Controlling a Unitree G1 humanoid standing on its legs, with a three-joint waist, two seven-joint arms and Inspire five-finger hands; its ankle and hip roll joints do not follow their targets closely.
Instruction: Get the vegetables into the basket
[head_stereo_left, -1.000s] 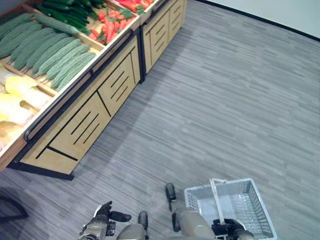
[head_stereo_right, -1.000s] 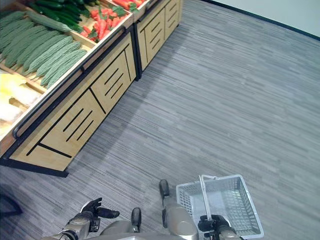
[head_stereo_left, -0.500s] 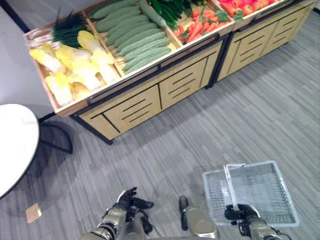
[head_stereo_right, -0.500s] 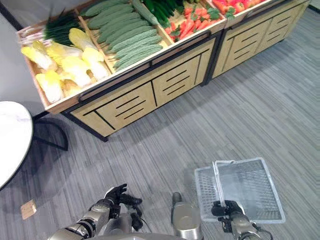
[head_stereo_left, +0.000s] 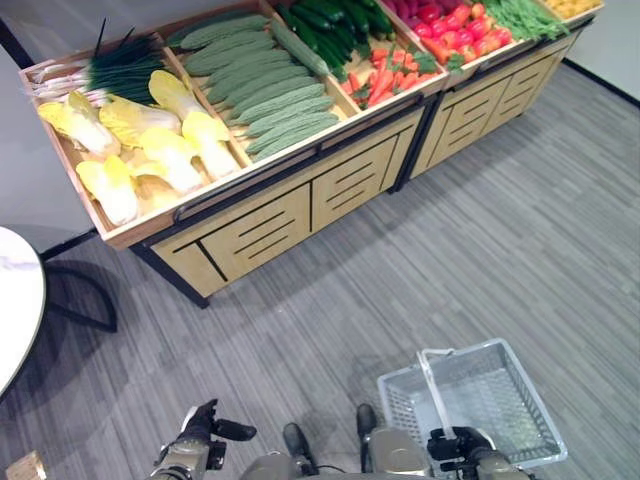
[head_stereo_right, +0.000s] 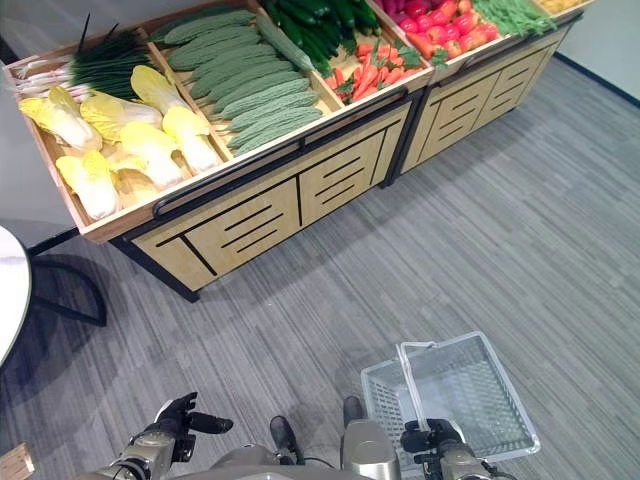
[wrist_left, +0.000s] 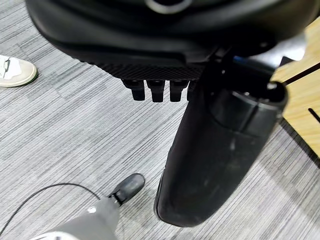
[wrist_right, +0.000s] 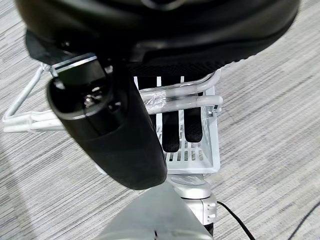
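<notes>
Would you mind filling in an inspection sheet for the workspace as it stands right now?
Surface: grey striped floor, bare where the robot stands.
Job's things: basket empty, carried low; vegetables on wooden stand: yellow cabbages, bitter gourds, cucumbers, carrots.
Clutter: small brown tile on the floor.
Hands: right hand curled round the basket handle; left hand holds nothing, fingers spread.
Cables: thin black ones near the robot's body.
Surroundings: round white table beside the stand; a person's shoe on the floor.
</notes>
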